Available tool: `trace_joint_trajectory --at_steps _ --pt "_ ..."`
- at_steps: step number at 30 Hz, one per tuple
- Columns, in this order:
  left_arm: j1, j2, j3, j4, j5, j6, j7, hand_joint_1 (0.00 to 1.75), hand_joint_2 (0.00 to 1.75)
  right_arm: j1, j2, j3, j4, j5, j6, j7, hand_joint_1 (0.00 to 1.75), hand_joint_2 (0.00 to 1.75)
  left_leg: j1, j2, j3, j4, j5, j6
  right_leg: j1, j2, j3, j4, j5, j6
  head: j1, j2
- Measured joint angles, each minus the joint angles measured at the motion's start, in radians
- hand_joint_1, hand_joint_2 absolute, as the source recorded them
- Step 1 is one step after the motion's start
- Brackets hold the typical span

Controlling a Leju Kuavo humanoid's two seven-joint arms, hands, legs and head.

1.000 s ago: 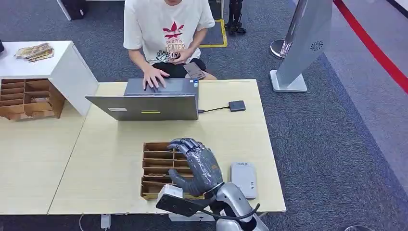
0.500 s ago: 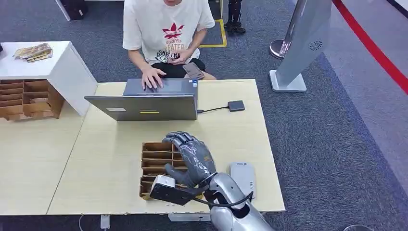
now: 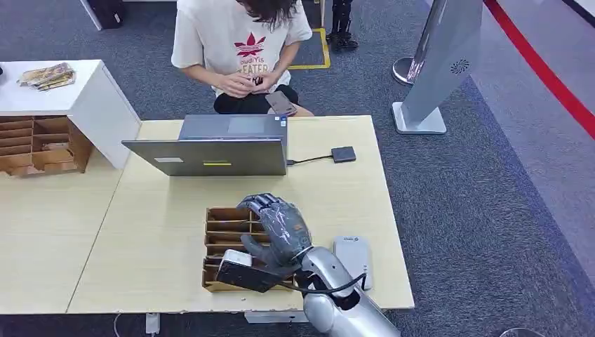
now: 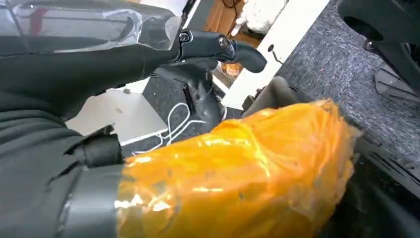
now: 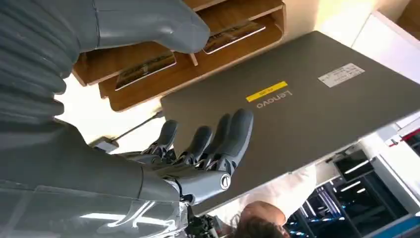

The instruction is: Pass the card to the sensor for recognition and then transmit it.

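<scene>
Since a second ago the right hand point(image 3: 277, 228) has slid a little to the left and now hangs over the wooden box point(image 3: 226, 247) of slots near the front of the bench point(image 3: 161, 239). Its fingers point(image 5: 233, 136) are spread apart and a bit bent, and it holds nothing. The person point(image 3: 238, 42) at the far side has taken a hand off the laptop point(image 3: 210, 156) and now has both hands together in the lap, with the head bent forward. In the right wrist view two cards point(image 5: 146, 69) lie in the slots of the wooden box, just under the thick thumb. The grey sensor point(image 3: 353, 260) lies flat on the bench just to the right of the wooden box, close to the right arm. A small dark square point(image 3: 344, 154) on a wire sits on the bench to the right of the laptop. At the far left a white shelf point(image 3: 77, 98) holds another wooden box point(image 3: 42, 144) of slots. A tall grey stand point(image 3: 438, 63) is on the carpet to the far right. The left hand point(image 4: 218, 47) hangs down beside something orange point(image 4: 233, 183), and I cannot tell if its fingers are apart or together.
</scene>
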Motion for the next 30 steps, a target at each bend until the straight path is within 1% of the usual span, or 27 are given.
trace_joint_trajectory --at_steps 12,14,16,17,18,20,26,28,30 --pt "-0.022 -0.007 -0.04 0.0 -0.03 -0.01 0.0 0.0 0.0 -0.022 0.006 0.014 0.033 0.008 0.006 0.0 0.66 1.75 0.001 0.001 0.0 0.0 0.0 0.0 0.001 0.0 0.0 0.0 0.0 0.0 0.0 0.0" --pt "-0.023 -0.007 -0.043 0.0 -0.03 -0.01 0.0 0.0 0.0 -0.022 0.006 0.014 0.033 0.008 0.006 0.0 0.72 1.75 0.001 0.001 0.0 0.0 0.0 0.0 0.001 0.001 0.0 0.0 0.0 0.0 0.0 0.0" --pt "-0.023 -0.007 -0.047 0.0 -0.03 -0.01 0.0 0.0 0.0 -0.022 0.006 0.014 0.033 0.008 0.006 0.0 0.7 1.75 0.001 0.002 0.0 0.0 0.0 0.0 0.001 0.001 0.0 0.0 0.0 0.0 0.0 0.0" --pt "-0.024 -0.007 -0.049 0.0 -0.03 -0.01 0.0 0.0 0.0 -0.023 0.006 0.014 0.034 0.008 0.007 0.0 0.73 1.75 0.001 0.002 0.0 0.0 0.0 0.0 0.001 0.001 0.0 0.0 0.0 0.0 0.0 0.0" --pt "-0.024 -0.007 -0.05 0.0 -0.03 -0.01 0.0 0.0 0.0 -0.023 0.006 0.014 0.034 0.008 0.008 0.0 0.72 1.75 0.001 0.002 0.0 0.0 0.0 0.0 0.001 0.001 0.0 0.0 0.0 0.0 0.0 0.0" --pt "-0.025 -0.008 -0.054 0.0 -0.034 -0.01 0.0 0.0 0.0 -0.025 0.006 0.015 0.039 0.009 0.009 0.0 0.77 1.75 0.001 0.002 0.0 0.0 0.0 0.0 0.001 0.001 0.0 0.0 0.0 0.0 0.0 0.0" --pt "-0.028 -0.01 -0.056 0.0 -0.042 -0.01 -0.001 0.0 0.0 -0.032 0.007 0.02 0.052 0.011 0.015 0.003 0.77 1.75 0.002 0.003 0.0 0.0 0.0 0.0 0.002 0.001 0.0 0.0 0.0 0.0 0.0 0.0" --pt "-0.031 -0.011 -0.058 0.0 -0.048 -0.01 -0.001 0.0 0.0 -0.035 0.008 0.022 0.056 0.016 0.02 0.005 0.7 1.75 0.002 0.003 0.0 0.0 0.0 0.0 0.002 0.001 0.0 0.0 0.0 0.0 0.0 0.0" --pt "-0.034 -0.012 -0.064 0.0 -0.051 -0.01 -0.001 0.0 0.0 -0.037 0.008 0.026 0.06 0.018 0.023 0.006 0.68 1.75 0.002 0.003 0.0 0.0 0.0 0.0 0.002 0.001 0.0 0.0 0.0 0.0 0.0 0.0"
